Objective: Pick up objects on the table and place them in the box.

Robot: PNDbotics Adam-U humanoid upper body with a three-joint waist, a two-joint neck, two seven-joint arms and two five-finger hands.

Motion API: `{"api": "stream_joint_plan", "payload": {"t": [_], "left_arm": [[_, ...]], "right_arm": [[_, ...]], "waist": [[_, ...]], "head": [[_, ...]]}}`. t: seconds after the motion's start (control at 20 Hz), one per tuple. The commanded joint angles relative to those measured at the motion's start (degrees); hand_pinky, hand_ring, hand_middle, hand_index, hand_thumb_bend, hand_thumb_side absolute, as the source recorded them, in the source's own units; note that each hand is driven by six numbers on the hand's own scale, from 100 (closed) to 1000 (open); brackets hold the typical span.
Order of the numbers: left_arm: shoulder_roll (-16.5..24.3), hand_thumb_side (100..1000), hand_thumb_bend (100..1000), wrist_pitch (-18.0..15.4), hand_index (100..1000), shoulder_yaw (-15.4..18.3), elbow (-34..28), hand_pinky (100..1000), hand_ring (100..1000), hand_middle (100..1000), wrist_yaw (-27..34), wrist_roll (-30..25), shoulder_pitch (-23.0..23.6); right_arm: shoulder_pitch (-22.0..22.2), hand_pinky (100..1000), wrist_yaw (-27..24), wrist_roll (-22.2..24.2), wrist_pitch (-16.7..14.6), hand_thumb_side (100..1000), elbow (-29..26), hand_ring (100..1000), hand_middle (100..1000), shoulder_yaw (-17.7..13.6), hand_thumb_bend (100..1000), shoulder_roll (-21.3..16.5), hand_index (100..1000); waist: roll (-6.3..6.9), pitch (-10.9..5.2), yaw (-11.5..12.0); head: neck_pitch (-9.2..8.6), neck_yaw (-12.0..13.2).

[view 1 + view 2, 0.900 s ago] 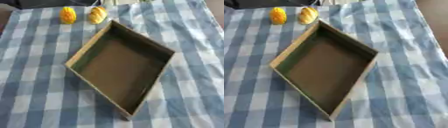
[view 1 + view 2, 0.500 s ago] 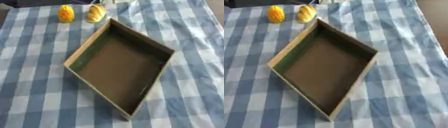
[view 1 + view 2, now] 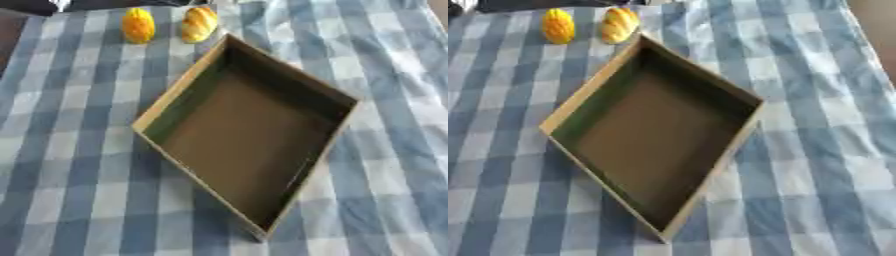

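Little is altered on the tabletop itself over the last second. The whole picture is shifted slightly against the earlier views, which is read as a small tilt of the head camera and not as a move of any object. The box, an open shallow cardboard tray set askew on the blue-and-white checked cloth, is seen in the same pose relative to the cloth's squares, and its floor is bare: nothing has been put in it.

Two small objects are found at the far edge of the cloth, beyond the box's far corner. The orange-yellow object lies to the left, well clear of the box. The paler yellow object, with lighter streaks, lies just beside the box's far corner, close to its rim; whether it touches the wall cannot be told. The two lie near each other but apart.

Neither hand is shown in either view, so the state of the fingers cannot be told. From this it is judged that the task is at its very start: no object is picked up yet, and a reach to the far edge is called for first.
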Motion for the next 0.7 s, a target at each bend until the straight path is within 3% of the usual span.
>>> {"api": "stream_joint_plan", "payload": {"t": [0.05, 0.3, 0.5, 0.7], "left_arm": [[0.27, 100, 612, -1.84, 924, 0.11, 3.0, 895, 873, 839, -4.15, -5.07, -2.45], [-1.33, 100, 707, -4.47, 946, 0.46, 7.28, 908, 903, 868, -8.74, -8.89, -4.69], [-2.69, 100, 679, -3.6, 941, 1.39, 11.15, 893, 897, 863, -14.44, -8.89, -6.31], [-3.85, 100, 607, -3.09, 930, 2.12, 13.22, 868, 877, 847, -16.09, -7.44, -7.15]], "right_arm": [[-0.57, 811, 0.06, 0.3, 0.11, 414, -0.92, 871, 659, -0.29, 236, -1.04, 819], [-1.01, 811, -0.08, 0.58, 0.28, 416, -0.92, 871, 658, -0.13, 233, -0.97, 818], [-1.53, 811, -0.24, 0.76, 0.45, 416, -0.92, 872, 657, 0.07, 232, -0.87, 818], [-1.94, 811, -0.35, 0.84, 0.53, 417, -0.92, 872, 655, 0.12, 230, -0.78, 818]], "waist": [[0.05, -1.0, -0.27], [0.71, -0.29, -1.01], [1.18, 0.43, -1.63], [1.49, 1.16, -2.22]], "head": [[-0.89, 0.6], [-1.45, 1.33], [-1.97, 2.25], [-2.54, 2.71]]}}
